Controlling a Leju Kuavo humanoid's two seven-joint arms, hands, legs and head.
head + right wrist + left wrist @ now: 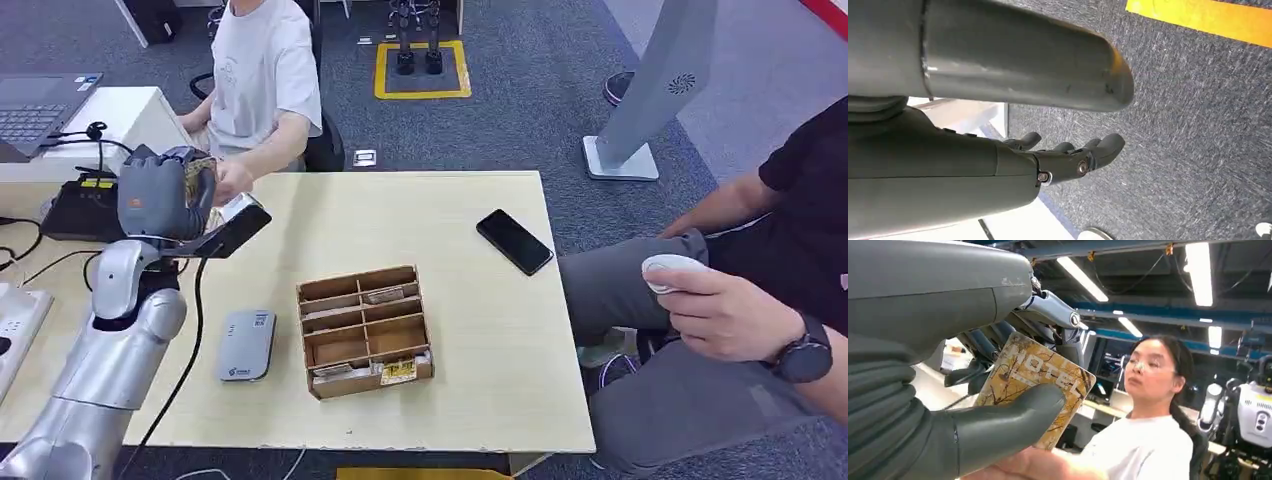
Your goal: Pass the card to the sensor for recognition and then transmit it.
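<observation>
My left hand (165, 195) is raised over the table's far left and holds a yellow-brown patterned card (1035, 385) between thumb and fingers. In the left wrist view the card reads "HOTEL", and a person's hand (1040, 465) touches its lower edge. In the head view that person's hand (235, 180) meets mine at the card (203, 168). The grey card sensor (246, 344) lies flat on the table, nearer to me than the hand. My right hand (1068, 155) hangs over the carpet with its fingers apart and nothing in it.
A brown compartment box (364, 329) with cards stands mid-table. A black phone (514, 241) lies to the right. A seated person in white (262, 75) is behind the table; another person (740, 310) sits at right holding a white object. A laptop (40, 105) and cables are far left.
</observation>
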